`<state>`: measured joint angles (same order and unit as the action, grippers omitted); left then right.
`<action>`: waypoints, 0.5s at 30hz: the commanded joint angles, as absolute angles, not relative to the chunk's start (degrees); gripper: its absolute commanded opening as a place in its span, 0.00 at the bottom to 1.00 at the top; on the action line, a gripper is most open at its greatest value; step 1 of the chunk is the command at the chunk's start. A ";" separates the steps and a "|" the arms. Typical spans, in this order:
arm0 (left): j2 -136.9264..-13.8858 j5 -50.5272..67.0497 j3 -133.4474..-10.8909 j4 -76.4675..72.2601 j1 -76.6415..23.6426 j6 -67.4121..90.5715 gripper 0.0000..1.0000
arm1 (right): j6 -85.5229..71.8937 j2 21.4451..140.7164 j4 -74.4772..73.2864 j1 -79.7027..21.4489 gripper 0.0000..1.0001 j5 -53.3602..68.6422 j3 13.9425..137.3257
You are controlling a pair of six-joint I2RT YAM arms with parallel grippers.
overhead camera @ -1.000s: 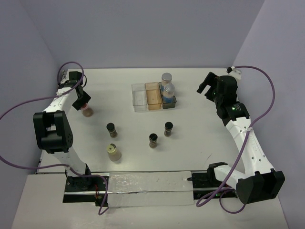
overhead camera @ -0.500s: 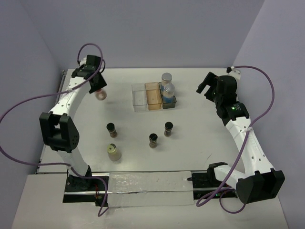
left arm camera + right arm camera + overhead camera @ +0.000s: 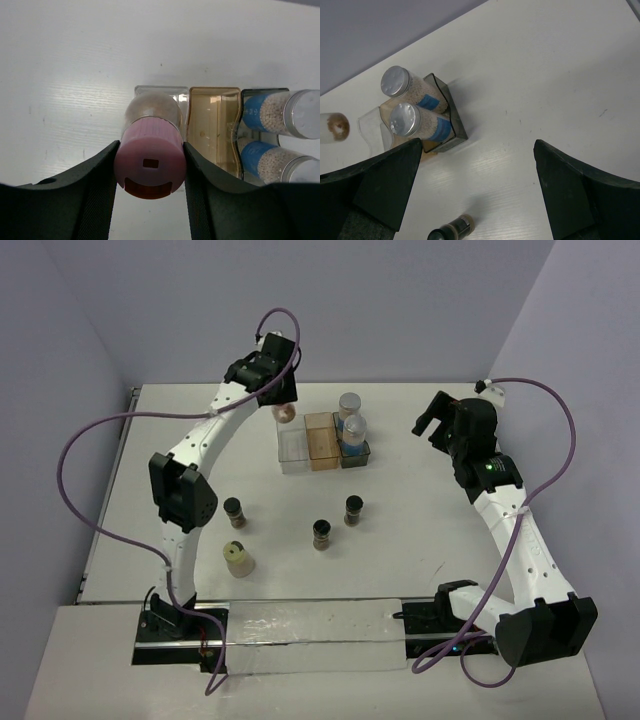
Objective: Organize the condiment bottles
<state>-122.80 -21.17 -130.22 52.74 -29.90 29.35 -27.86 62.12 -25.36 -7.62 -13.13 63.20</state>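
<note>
My left gripper (image 3: 284,400) is shut on the pink-capped bottle (image 3: 150,159) and holds it above the far end of the clear tray compartment (image 3: 292,448). Two clear blue-labelled bottles (image 3: 352,425) stand in the grey compartment (image 3: 451,122); they also show in the left wrist view (image 3: 280,107). Three dark black-capped jars (image 3: 234,511) (image 3: 322,534) (image 3: 353,510) and the cream-capped bottle (image 3: 238,559) stand on the table. My right gripper (image 3: 432,420) is open and empty, to the right of the tray.
The amber compartment (image 3: 321,445) sits between the clear and grey ones and holds nothing. Purple cables loop off both arms. The table's far edge meets the wall just behind the tray.
My left arm swung from the table's far left to above the clear compartment, carrying the pink-capped bottle. The right arm has not moved.
</note>
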 commanded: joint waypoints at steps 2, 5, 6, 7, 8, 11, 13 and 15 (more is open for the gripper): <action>-125.59 -17.86 -132.61 50.21 -30.23 27.65 0.10 | -27.91 62.21 -24.82 -8.00 1.00 -14.57 65.20; -126.98 -17.01 -132.85 49.06 -30.23 27.33 0.10 | -27.92 62.38 -25.00 -7.94 1.00 -14.80 65.36; -127.60 -16.73 -132.98 49.01 -30.23 27.20 0.10 | -27.95 62.40 -25.05 -7.91 1.00 -14.85 65.34; -128.09 -16.44 -132.89 49.00 -30.28 27.07 0.10 | -27.95 62.45 -25.09 -7.95 1.00 -14.90 65.35; -128.44 -16.15 -132.55 48.96 -30.32 26.95 0.10 | -27.95 62.45 -25.17 -8.00 1.00 -14.94 65.35; -128.89 -15.50 -130.92 48.30 -30.32 26.89 0.10 | -27.95 62.61 -25.15 -8.00 1.00 -15.03 65.48; -129.19 -15.04 -130.28 47.66 -30.32 26.81 0.10 | -27.95 62.84 -25.22 -8.00 1.00 -14.95 65.56; -129.63 -14.94 -130.17 47.64 -30.32 26.81 0.10 | -27.95 63.10 -25.31 -8.00 1.00 -14.94 65.65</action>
<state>-129.27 -16.41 -130.22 51.19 -30.20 27.77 -27.86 62.58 -25.58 -7.64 -14.15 63.33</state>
